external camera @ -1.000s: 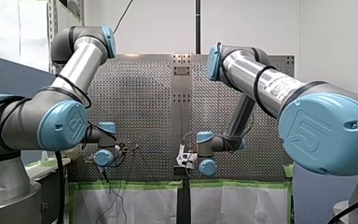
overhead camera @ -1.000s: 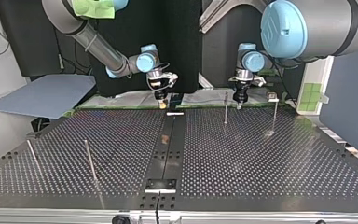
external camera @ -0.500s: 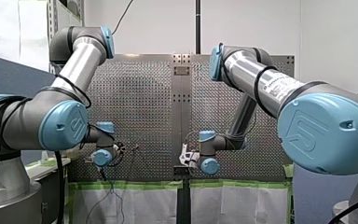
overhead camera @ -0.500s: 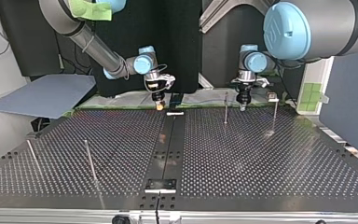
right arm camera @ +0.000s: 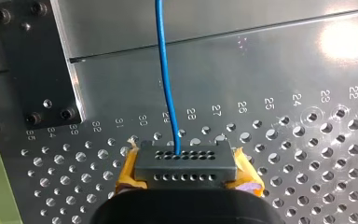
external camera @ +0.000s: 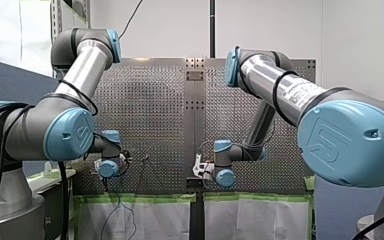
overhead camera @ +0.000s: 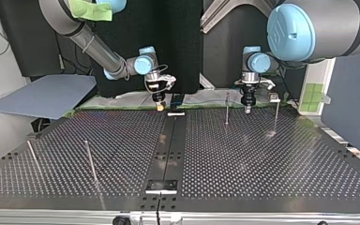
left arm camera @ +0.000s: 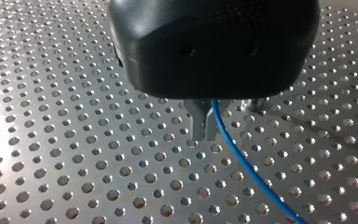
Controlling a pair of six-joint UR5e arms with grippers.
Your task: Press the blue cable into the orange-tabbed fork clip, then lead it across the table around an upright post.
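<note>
In the right wrist view my right gripper [right arm camera: 185, 164] is shut on a dark grey block [right arm camera: 185, 161] full of small holes, with yellow pads [right arm camera: 128, 175] on both sides. The blue cable [right arm camera: 163, 70] leaves that block and runs straight ahead over the plate. In the left wrist view the blue cable [left arm camera: 247, 175] passes close by the tip of my left gripper [left arm camera: 205, 133] and trails off over the perforated table [left arm camera: 74, 140]. In the top view my left gripper [overhead camera: 248, 108] hangs between two upright posts [overhead camera: 227, 110] [overhead camera: 276, 115], and my right gripper [overhead camera: 160, 105] is near the centre rail. No orange-tabbed clip shows clearly.
Two more thin posts [overhead camera: 90, 161] [overhead camera: 33, 157] stand at the top view's left. A small pale plate [overhead camera: 176, 114] lies on the centre rail [overhead camera: 168, 150]. A small fixture [overhead camera: 274, 97] sits beyond the right-hand post. A grey sheet [overhead camera: 47, 96] lies off the table's far left corner.
My left gripper has slid toward the top view's right, away from the nearer post. My right gripper shifted slightly toward that view's left, then held still.
</note>
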